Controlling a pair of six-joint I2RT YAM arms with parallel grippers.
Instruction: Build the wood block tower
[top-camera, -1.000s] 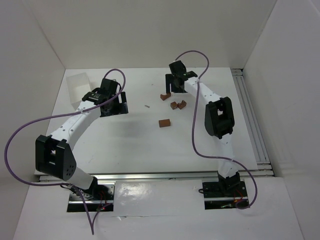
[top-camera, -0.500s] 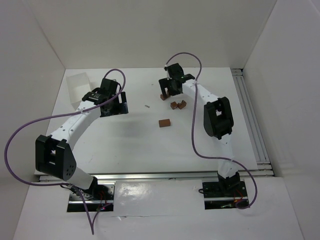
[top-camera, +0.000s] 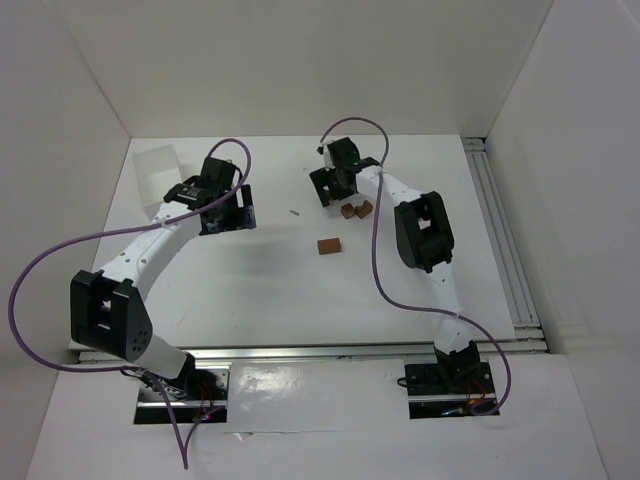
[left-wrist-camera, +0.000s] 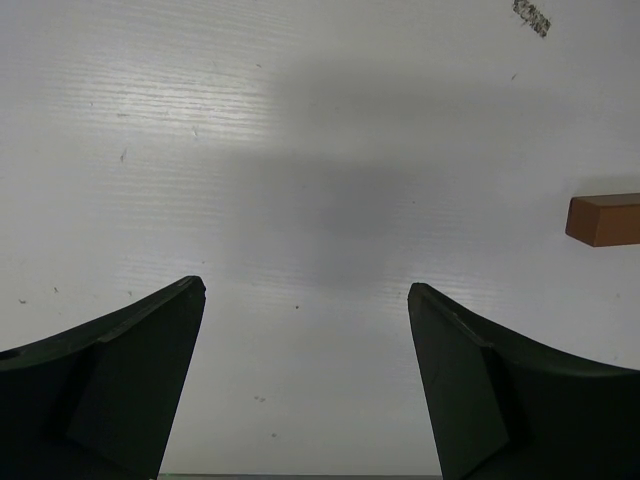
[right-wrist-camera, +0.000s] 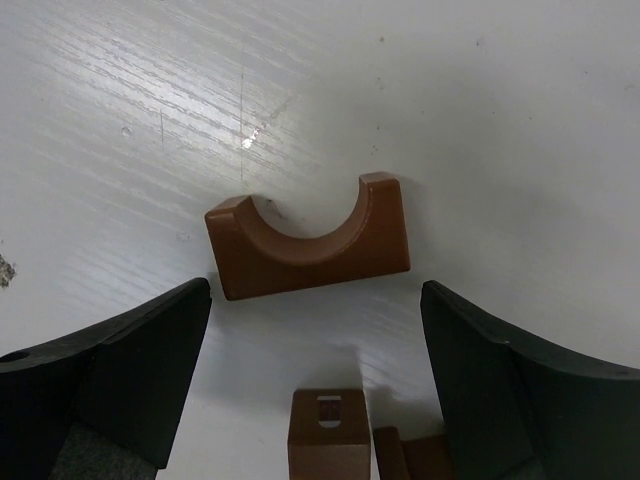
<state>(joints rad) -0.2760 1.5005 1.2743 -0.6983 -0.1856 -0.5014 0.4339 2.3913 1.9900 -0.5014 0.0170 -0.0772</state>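
Note:
Reddish-brown wood blocks lie loose on the white table, and no tower stands. An arch-shaped block (right-wrist-camera: 310, 250) lies flat just ahead of my right gripper (right-wrist-camera: 315, 300), which is open and empty above it. A small cube (right-wrist-camera: 328, 435) and another block (right-wrist-camera: 410, 458) lie between the jaws, closer to the wrist. In the top view the right gripper (top-camera: 326, 186) covers the arch; two blocks (top-camera: 348, 211) (top-camera: 365, 208) lie beside it and a longer block (top-camera: 329, 246) lies apart. My left gripper (top-camera: 243, 208) (left-wrist-camera: 306, 287) is open and empty over bare table; one block (left-wrist-camera: 605, 220) shows at its right edge.
A white plastic tray (top-camera: 155, 170) stands at the back left by the left wall. A small grey scrap (top-camera: 294, 212) lies between the grippers. White walls enclose the table; a rail (top-camera: 505, 240) runs along the right side.
My right gripper has swung left and a little nearer, from behind the blocks to over the arch block, which it now hides in the top view. The left arm has not moved.

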